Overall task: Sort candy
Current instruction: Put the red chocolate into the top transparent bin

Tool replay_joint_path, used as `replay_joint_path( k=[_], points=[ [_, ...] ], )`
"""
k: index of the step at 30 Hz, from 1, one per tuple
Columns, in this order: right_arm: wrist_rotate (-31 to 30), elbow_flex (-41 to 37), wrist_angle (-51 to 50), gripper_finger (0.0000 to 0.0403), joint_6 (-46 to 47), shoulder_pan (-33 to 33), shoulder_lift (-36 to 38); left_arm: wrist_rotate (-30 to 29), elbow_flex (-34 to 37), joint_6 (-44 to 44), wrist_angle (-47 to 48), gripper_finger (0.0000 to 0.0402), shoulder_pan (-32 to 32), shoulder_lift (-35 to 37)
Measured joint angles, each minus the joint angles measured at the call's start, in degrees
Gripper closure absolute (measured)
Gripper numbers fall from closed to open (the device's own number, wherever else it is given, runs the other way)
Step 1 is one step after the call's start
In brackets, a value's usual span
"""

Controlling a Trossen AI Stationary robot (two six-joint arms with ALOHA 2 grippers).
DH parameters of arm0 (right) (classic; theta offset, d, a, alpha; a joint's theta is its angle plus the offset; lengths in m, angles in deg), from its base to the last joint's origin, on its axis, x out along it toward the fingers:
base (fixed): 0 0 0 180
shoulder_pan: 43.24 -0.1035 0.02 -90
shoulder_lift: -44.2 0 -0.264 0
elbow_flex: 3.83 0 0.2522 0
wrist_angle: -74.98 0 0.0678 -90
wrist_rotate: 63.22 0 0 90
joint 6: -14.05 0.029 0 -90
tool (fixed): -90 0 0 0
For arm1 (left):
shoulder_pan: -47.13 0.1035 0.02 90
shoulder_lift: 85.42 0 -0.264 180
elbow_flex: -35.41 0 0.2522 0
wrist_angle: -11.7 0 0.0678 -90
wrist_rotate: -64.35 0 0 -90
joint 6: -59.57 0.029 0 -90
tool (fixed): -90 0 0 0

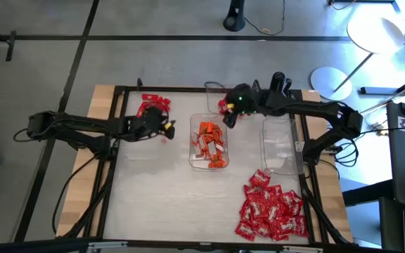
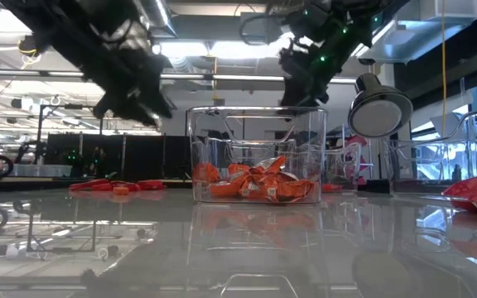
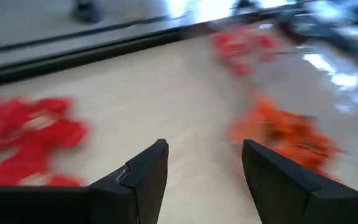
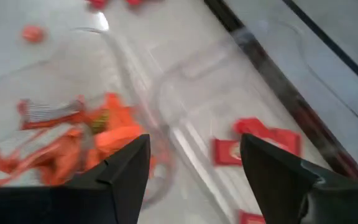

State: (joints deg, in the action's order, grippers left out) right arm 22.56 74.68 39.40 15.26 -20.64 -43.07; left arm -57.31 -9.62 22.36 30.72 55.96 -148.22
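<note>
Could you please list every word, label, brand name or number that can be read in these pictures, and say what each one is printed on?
No text can be read in any view.
Red candies with white marks: the marks are too small to read.
Orange candies in the middle tray: printing shows on the wrappers, too small in the high view and blurred in the wrist views.
Red candies in the far tray: pale marks, blurred.

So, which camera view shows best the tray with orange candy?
The high view: the whole tray with orange candy shows from above. The low view shows its side, the right wrist view only one part, and the left wrist view just an orange blur.
</note>
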Motion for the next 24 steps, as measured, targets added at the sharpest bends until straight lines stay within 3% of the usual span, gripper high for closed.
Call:
replay_joint_path(
  k=[5, 12, 24],
  points=[
    [-4.2, 0.0, 2.8, 0.0155, -1.4, -5.4, -0.5, -0.1, 0.0, -3.9, 8.2, 0.0208, 9.1, 0.0],
    [-6.0, 0.0, 6.1, 0.0155, -1.7, -8.9, -0.5, 6.2, -0.5, 0.3, 6.8, 0.0208, 20.5, -2.3],
    [-5.8, 0.0, 6.2, 0.0155, -1.6, -8.7, -0.5, 8.1, -11.2, 4.7, 7.8, 0.0208, 30.6, -14.4]
  ],
)
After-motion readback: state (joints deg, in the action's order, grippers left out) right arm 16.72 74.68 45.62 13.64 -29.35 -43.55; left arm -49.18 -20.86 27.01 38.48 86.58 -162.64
